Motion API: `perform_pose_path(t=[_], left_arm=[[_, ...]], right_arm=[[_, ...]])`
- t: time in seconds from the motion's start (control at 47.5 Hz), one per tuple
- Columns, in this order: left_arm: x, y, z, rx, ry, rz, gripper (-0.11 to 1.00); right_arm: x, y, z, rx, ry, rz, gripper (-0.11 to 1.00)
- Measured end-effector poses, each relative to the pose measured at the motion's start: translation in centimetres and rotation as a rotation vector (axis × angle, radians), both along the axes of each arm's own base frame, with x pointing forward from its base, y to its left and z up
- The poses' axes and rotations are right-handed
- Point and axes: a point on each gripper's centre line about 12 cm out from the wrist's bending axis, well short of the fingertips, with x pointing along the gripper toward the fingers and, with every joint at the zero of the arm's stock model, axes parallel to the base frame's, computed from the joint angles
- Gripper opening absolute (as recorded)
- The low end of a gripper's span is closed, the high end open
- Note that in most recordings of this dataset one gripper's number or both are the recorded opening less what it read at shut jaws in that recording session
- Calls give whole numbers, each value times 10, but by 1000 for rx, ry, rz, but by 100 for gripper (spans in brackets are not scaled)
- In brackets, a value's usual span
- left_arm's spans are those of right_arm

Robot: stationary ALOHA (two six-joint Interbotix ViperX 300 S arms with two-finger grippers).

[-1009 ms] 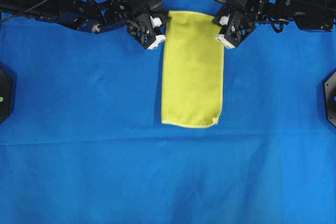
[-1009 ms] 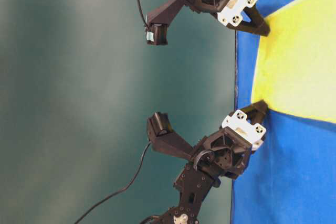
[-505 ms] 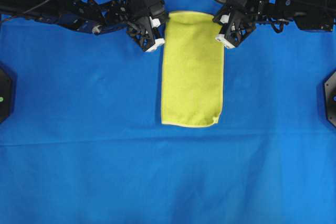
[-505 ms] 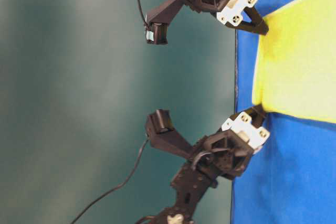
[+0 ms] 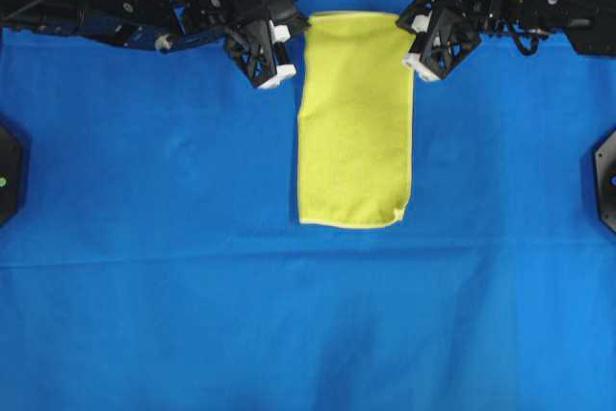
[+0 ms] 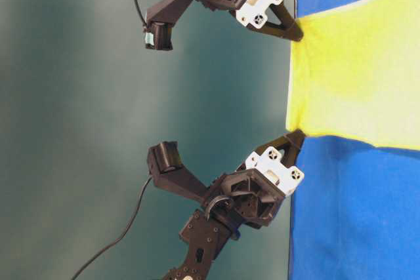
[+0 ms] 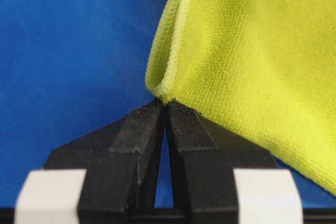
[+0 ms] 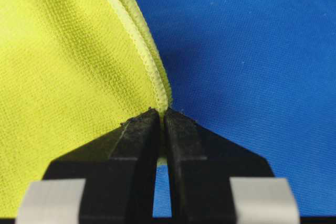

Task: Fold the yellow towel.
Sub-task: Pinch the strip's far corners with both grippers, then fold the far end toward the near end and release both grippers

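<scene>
With the left gripper [image 7: 166, 109] and right gripper [image 8: 160, 116] each clenched on a far corner of the yellow towel [image 5: 355, 122], lifted off the blue cloth [image 5: 192, 286], the second fold is in hand; carry both corners evenly over the towel's near edge.

You will find nothing to read in any of these views: no words, labels, brand marks, numbers or signs show on anything here
</scene>
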Motion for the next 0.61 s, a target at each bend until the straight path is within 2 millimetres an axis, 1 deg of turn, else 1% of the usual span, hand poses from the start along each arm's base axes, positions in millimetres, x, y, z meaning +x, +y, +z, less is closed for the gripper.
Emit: perform_pose_path(t=[0.084,0.21,0.358,0.463,0.526,0.61], left_arm=[[1,-5,1,-1,0,-10,1],[3,-19,10,3,3,-44,1],[4,-50,26,24,30,-136,1],[2,-75,39,42,42,-204,1],[0,-87,42,38,50,-231,1],[-5,-100,37,28,83,-261,1]], right_arm=[[2,5,1,8,1,2,5],[5,20,6,23,16,12,5],[8,46,15,41,41,30,5],[9,66,17,64,62,40,5],[11,78,17,77,68,48,5],[11,92,16,98,77,50,5]])
